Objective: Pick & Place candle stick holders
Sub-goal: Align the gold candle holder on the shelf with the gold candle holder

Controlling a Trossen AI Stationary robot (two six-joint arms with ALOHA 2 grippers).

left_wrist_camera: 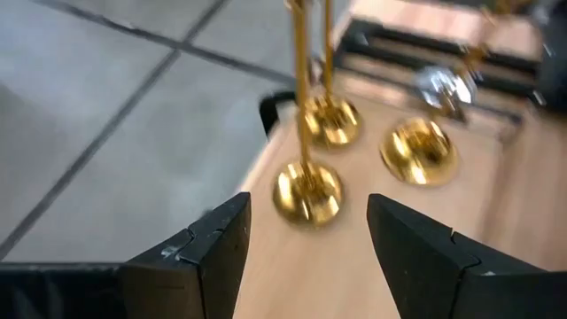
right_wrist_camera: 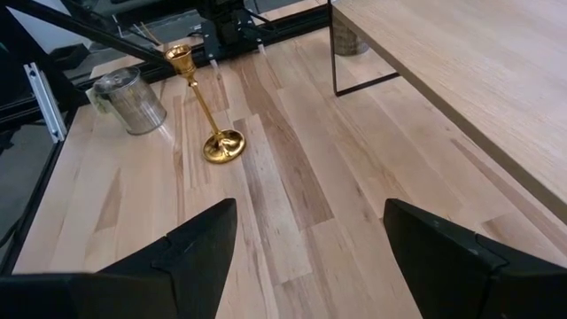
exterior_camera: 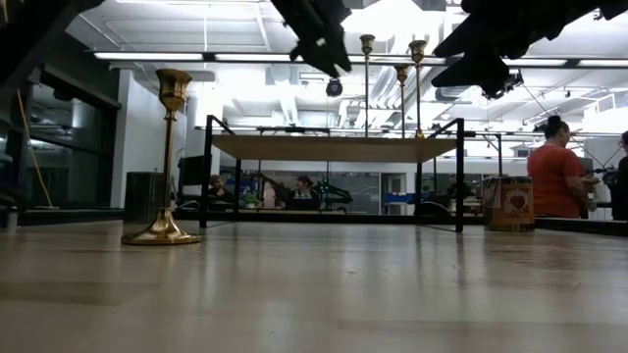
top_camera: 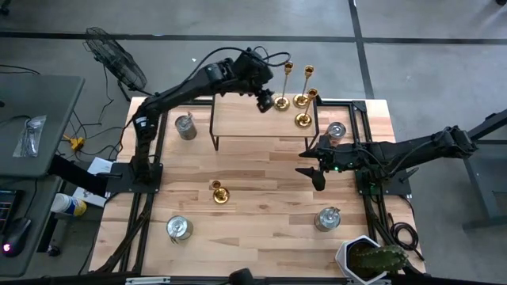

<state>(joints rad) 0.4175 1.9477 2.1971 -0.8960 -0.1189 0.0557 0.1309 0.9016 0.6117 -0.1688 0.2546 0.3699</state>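
Note:
Three gold candlestick holders [top_camera: 283, 101] [top_camera: 302, 99] [top_camera: 303, 119] stand upright on their round bases at the far right of a raised wooden shelf [top_camera: 245, 119]. A fourth holder [top_camera: 219, 192] stands on the table's middle left; it also shows in the right wrist view [right_wrist_camera: 213, 133]. My left gripper [top_camera: 264, 101] is open and empty above the shelf, just left of the three. In the left wrist view [left_wrist_camera: 307, 239] the nearest base [left_wrist_camera: 307, 190] lies ahead between the fingers, untouched. My right gripper [top_camera: 313, 170] is open and empty above the table's right middle.
Silver lidded jars stand at the table's far left [top_camera: 185, 127], far right [top_camera: 337, 131], near right [top_camera: 328, 218] and near left [top_camera: 179, 228]. A potted plant [top_camera: 372, 257] sits at the near right corner. The shelf has thin black legs [top_camera: 212, 131]. People are in the room behind [exterior_camera: 554, 167].

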